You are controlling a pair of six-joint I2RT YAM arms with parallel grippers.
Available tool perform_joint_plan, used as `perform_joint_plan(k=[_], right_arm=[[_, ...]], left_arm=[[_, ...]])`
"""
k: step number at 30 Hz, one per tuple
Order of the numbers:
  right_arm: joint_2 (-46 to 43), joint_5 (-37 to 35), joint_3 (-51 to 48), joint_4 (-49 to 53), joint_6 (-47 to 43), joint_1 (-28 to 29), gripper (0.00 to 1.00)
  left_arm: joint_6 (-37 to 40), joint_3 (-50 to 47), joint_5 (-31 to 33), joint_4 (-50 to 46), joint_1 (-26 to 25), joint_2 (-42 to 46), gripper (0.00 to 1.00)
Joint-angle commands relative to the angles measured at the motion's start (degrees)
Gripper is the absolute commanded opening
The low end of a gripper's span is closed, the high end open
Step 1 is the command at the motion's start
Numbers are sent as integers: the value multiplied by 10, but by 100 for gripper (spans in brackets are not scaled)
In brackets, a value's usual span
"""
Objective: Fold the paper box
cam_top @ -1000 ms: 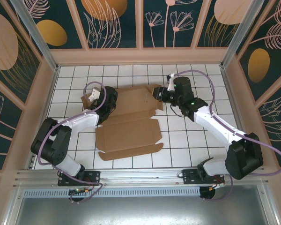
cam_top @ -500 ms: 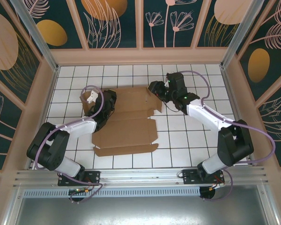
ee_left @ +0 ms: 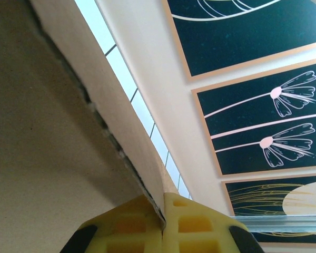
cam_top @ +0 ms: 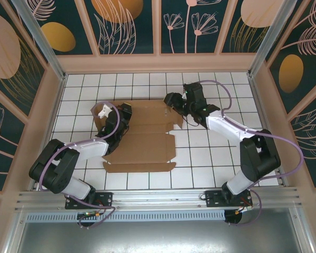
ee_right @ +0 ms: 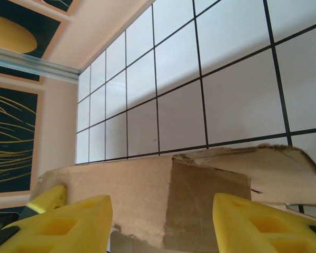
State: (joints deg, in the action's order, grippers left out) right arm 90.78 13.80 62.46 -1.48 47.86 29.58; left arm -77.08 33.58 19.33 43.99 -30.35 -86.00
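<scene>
The paper box (cam_top: 145,139) lies as a creased brown cardboard sheet on the white tiled table, its side flaps raised. My left gripper (cam_top: 106,115) is at the sheet's far left corner, and in the left wrist view its yellow fingertips (ee_left: 142,221) are shut on the edge of a cardboard flap (ee_left: 42,132). My right gripper (cam_top: 171,101) is at the far right corner. In the right wrist view it (ee_right: 163,221) stands open, with a folded flap (ee_right: 200,195) between the yellow fingers (ee_right: 73,221) and not pinched.
Low beige walls (cam_top: 45,110) ring the tiled table (cam_top: 210,158) on three sides. A metal rail (cam_top: 158,197) runs along the near edge by the arm bases. Bare tiles lie right of the sheet and beyond its far edge.
My right gripper has opened wider and shifted a little left and farther back. The right arm's elbow swung inward. The cardboard sheet slid slightly left with the left gripper still shut on it.
</scene>
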Motion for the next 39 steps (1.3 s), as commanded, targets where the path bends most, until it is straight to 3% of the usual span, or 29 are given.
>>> perform_joint_plan(k=[1, 15, 27, 29, 33, 39], right_arm=[[13, -4, -6, -29, -22, 6, 54], [62, 38, 10, -89, 12, 27, 53], [44, 23, -26, -132, 33, 29, 24], [39, 18, -28, -132, 26, 29, 25], [30, -9, -16, -86, -15, 29, 39], [-39, -100, -48, -33, -104, 32, 51]], left_arm=[[29, -15, -3, 27, -5, 13, 0], [38, -24, -8, 38, -8, 25, 0], [41, -40, -2, 58, -9, 22, 0], [42, -41, 0, 62, -9, 23, 0], [46, -42, 5, 64, -9, 29, 0], [52, -54, 13, 77, -9, 35, 0]])
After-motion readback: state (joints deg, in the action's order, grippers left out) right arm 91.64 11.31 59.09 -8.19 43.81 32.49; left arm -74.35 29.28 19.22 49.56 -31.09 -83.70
